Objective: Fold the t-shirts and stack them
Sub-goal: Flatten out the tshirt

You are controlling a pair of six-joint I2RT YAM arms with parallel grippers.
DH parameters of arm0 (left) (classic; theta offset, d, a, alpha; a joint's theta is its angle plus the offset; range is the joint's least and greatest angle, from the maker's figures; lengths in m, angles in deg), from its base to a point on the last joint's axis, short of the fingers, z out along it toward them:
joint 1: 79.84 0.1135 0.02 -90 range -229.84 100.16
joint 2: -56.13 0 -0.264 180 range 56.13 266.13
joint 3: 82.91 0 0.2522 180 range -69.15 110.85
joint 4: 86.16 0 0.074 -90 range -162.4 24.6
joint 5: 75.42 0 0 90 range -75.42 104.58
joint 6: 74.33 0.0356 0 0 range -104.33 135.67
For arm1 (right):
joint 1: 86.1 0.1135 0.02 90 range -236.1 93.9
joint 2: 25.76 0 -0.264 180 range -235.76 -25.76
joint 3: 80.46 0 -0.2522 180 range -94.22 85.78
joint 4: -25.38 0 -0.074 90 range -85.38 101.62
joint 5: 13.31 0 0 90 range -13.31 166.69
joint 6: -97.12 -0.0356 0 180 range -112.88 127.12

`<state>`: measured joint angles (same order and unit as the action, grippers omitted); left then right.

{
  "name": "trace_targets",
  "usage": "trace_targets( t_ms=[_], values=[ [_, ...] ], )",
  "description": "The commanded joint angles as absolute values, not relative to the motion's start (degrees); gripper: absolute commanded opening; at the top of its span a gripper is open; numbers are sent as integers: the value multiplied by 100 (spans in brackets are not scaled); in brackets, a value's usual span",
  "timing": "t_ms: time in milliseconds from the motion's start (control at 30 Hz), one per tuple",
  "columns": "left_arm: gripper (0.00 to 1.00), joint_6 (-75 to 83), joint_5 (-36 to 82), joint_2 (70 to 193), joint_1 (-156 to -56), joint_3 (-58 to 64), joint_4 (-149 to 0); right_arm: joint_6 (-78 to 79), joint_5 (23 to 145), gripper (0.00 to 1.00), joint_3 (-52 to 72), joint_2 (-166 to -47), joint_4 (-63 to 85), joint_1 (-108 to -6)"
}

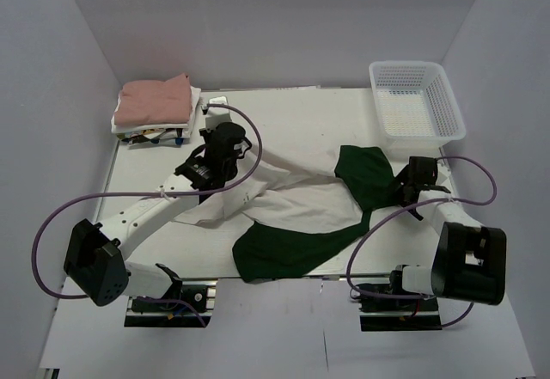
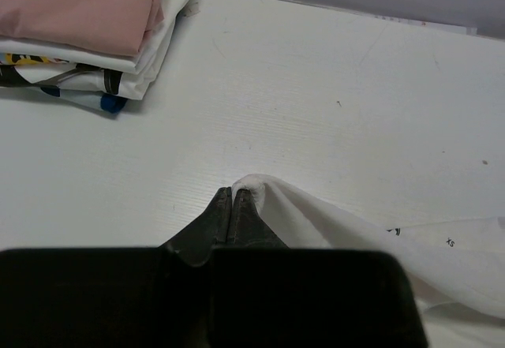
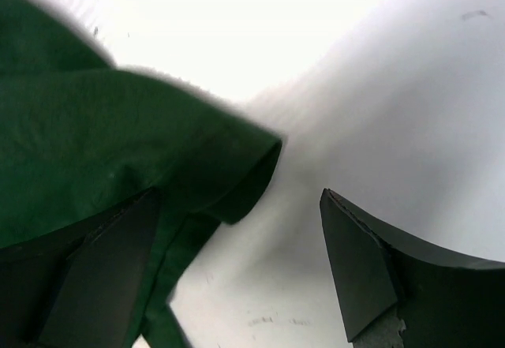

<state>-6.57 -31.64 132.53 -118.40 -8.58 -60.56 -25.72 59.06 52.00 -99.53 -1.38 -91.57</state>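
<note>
- table (image 1: 292, 121): white, under both pincers and running on ahead of them to the back wall.
- spread t-shirt (image 1: 301, 203): cream-white body with dark green parts, lying crumpled and unfolded across the table between the two pincers. White edge at the left pincer, green sleeve at the right pincer.
- mesh basket (image 1: 453, 108): white plastic, ahead of the right pincer in the far right corner, apart from the shirt.
- pink t-shirt (image 1: 153, 100): folded, on top of the stack, ahead and to the left of the left pincer, well apart from it.
- white t-shirts (image 2: 150, 68): folded under the pink one, some print showing at the stack's edge.
- left pincer (image 2: 233, 194): fingers together, clamped on a small bunched fold of the spread t-shirt's white edge, held well above the table. The cloth trails off to its right.
- right pincer (image 3: 237, 261): fingers wide apart, low over the table. Green sleeve edge (image 3: 95, 127) sits in the gap against one finger; the other finger is over bare table. Nothing gripped.
</note>
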Motion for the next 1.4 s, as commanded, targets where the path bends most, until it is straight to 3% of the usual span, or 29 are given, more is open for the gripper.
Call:
trace_targets(
  t_ms=[0, 167, 233, 267, 300, 400, 733, 967, 1367],
  values=[
    [0, -542, -3069, 13005, -11745, -877, -6238, -2707, 6042, 88, 4896, -10352, 466, -9260],
    [0, -463, -2998, 13137, -11693, -772, -6291, -2663, 6429, 77, 4913, -10723, 757, -9278],
    [0, -410, -2938, 13198, -11693, -772, -6291, -2576, 6517, 66, 4957, -10828, 942, -9269],
    [0, -410, -2937, 13198, -11693, -772, -6291, -2566, 6570, 56, 4957, -10863, 1003, -9278],
    [0, -410, -2937, 13198, -11640, -772, -6343, -2566, 6597, 28, 4948, -10907, 1082, -9278],
    [0, -332, -2937, 13251, -11640, -772, -6430, -2313, 6842, 0, 4861, -10847, 1285, -9269],
    [0, 792, -3173, 12804, -11587, -271, -7406, -1828, 7563, 0, 4036, -9099, 1601, -9076],
    [0, 1663, -2296, 11925, -11587, 633, -7548, -1311, 7116, 0, 2613, -7648, 1172, -9085],
    [0, 2384, -1961, 11204, -11640, 2269, -6950, -493, 6799, 0, -1191, -8191, 151, -9102]
  ],
)
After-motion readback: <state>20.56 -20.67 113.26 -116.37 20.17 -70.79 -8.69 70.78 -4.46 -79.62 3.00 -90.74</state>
